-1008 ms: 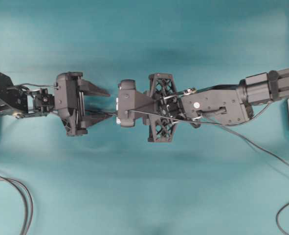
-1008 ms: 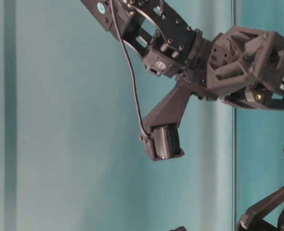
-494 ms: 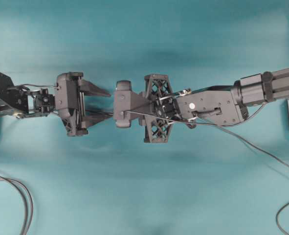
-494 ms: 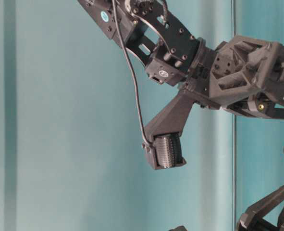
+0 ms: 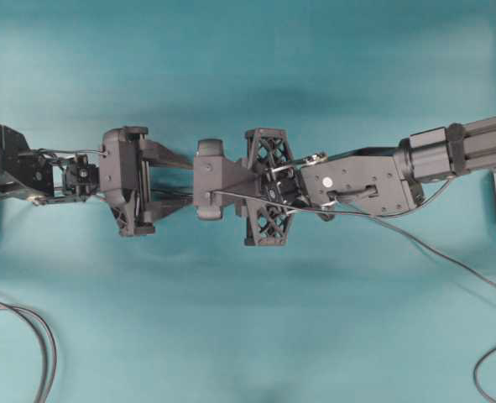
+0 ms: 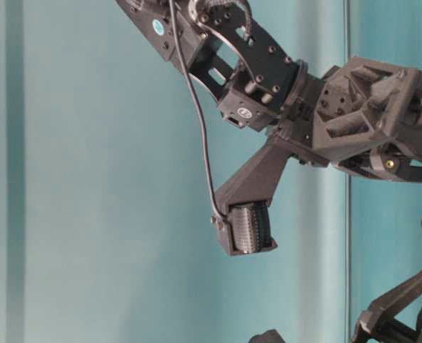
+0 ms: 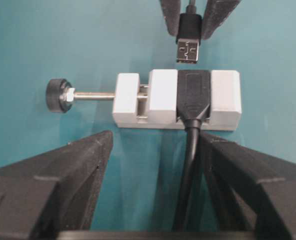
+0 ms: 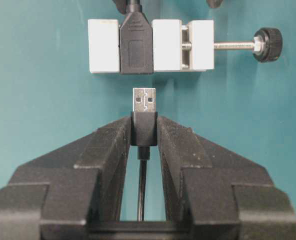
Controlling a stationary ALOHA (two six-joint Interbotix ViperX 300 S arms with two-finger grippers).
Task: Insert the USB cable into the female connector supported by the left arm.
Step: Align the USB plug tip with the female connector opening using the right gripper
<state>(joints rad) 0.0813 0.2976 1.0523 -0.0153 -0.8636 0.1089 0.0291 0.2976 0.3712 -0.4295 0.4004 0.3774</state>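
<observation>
over the teal table (image 5: 248, 75), the left gripper (image 7: 153, 150) stands wide, its jaws short of the white female connector (image 7: 177, 98). right gripper (image 8: 144, 131) pinches the usb cable (image 8: 144, 106), plug just short of the socket. both grippers sit closer together than a second ago.

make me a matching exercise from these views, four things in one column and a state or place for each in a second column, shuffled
Things:
1. USB cable
2. female connector
3. left gripper
4. knob

States or places:
A. black and round, at the end of the thin screw
B. plug tip bare, pinched between the right gripper's fingers
C. open, fingers apart on either side of a dark cable
D. black socket set in the white block

Pairs: 1-B, 2-D, 3-C, 4-A
</observation>
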